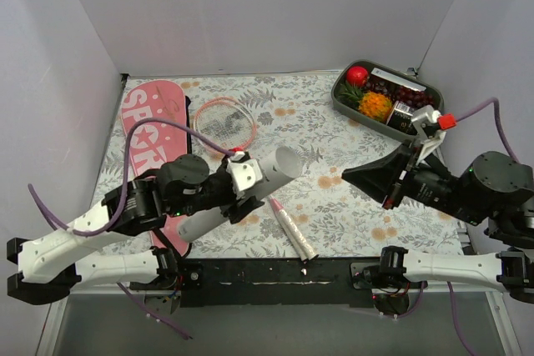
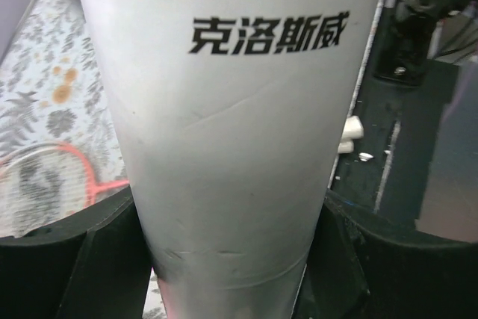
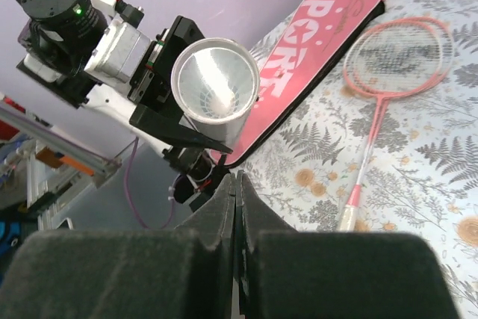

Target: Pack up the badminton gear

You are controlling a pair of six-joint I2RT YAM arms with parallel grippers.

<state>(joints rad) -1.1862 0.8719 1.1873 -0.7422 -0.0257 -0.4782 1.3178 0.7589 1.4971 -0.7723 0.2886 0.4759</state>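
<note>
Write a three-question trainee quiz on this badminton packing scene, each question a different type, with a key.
1. Multiple choice: what does the left gripper hold?
A. the pink racket
B. the white tube
C. the fruit tray

2. True or false: the right gripper is shut with nothing between its fingers.

3. Short answer: where does the pink racket bag lie?

Key
1. B. The left gripper's fingers clamp the white tube, whose open end faces the right wrist camera.
2. True. Its fingers meet, and nothing shows between them.
3. At the table's left side by the wall, left of the racket and far from the fruit tray.
</note>
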